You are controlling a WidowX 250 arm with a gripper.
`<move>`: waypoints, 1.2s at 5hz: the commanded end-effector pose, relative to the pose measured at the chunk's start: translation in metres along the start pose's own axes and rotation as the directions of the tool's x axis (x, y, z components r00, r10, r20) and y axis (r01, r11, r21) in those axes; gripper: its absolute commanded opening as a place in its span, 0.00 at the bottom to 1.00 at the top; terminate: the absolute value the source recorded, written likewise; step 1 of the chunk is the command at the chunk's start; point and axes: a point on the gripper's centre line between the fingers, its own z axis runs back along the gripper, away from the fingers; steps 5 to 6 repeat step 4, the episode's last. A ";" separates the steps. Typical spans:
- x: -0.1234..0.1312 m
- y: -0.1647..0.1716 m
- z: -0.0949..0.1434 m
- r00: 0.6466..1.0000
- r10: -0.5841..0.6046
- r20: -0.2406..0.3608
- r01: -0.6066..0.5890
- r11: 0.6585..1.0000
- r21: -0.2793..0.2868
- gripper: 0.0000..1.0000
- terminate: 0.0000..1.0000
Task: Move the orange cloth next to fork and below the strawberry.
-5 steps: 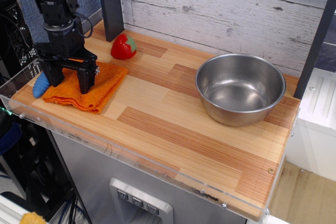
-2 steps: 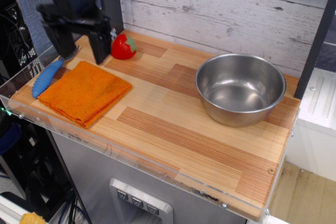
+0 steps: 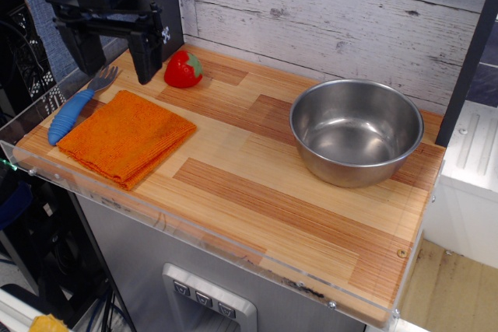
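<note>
Nearest the camera, along the front edge of the worktop (image 3: 257,215), a clear plastic strip ran the whole length of the wooden planks. Just behind that edge at the left end lay the orange cloth (image 3: 126,137), folded into a rough square and flat on the wood, with nothing touching its top. Hard against the cloth's left side lay the fork (image 3: 76,103), blue handle toward the front and silver tines pointing back; whether handle and cloth actually touched could not be told. Well to the right of the cloth stood the steel bowl (image 3: 357,131), upright and with nothing inside it. Behind the cloth, a short gap of bare wood away, sat the strawberry (image 3: 183,69), red with its green leaves turned to the right. Above the cloth's far left corner and beside the strawberry hung the tool (image 3: 111,55), lifted clear of the worktop with its two black fingers (image 3: 145,54) spread wide apart and nothing between them. Farthest back from the cloth rose a wall (image 3: 334,13) of whitewashed boards, with a dark upright post (image 3: 165,5) standing close behind the strawberry.
</note>
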 end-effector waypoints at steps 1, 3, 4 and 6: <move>0.001 -0.010 0.012 0.999 -0.044 0.027 0.043 0.999 0.025 1.00 0.00; 0.001 -0.020 0.018 0.992 -0.118 0.032 0.116 0.991 0.072 1.00 0.00; 0.001 -0.020 0.018 0.992 -0.118 0.032 0.116 0.991 0.072 1.00 1.00; 0.001 -0.020 0.018 0.992 -0.118 0.032 0.116 0.991 0.072 1.00 1.00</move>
